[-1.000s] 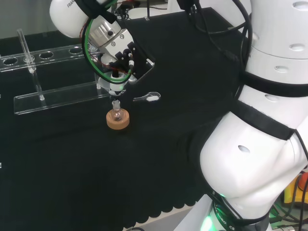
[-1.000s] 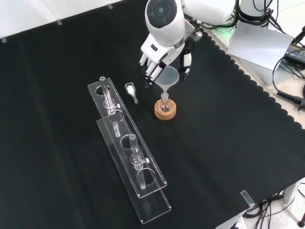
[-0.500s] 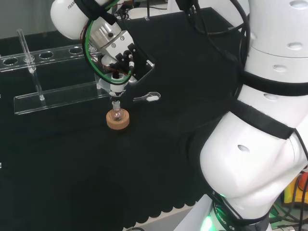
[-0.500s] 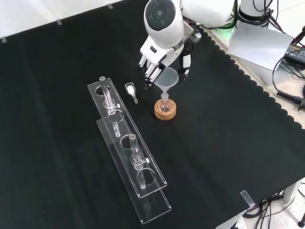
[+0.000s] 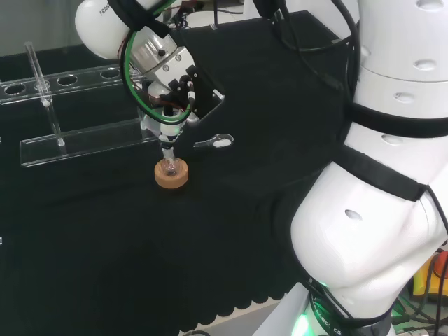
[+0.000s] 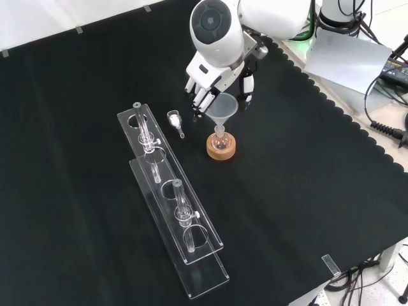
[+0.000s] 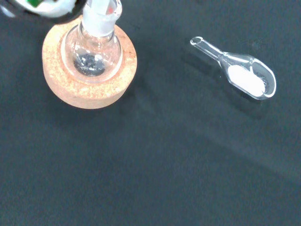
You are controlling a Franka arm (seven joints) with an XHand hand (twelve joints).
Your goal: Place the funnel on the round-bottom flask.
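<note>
- We see the hand (image 6: pixel 213 80) with fingers curled around the funnel (image 6: pixel 224 107), holding it at the rim.
- The funnel stem sits at the neck of the flask (image 6: pixel 220 141), which stands on the cork ring (image 6: pixel 221 148).
- A scoop (image 6: pixel 174 120) lies at 10 o'clock from the flask in the front view.
- We judge this the seating step; next, the hand should let go without tilting the funnel.

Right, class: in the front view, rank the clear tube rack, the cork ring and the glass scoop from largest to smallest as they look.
1. Clear tube rack, by far the largest.
2. Cork ring.
3. Glass scoop, smallest.
</note>
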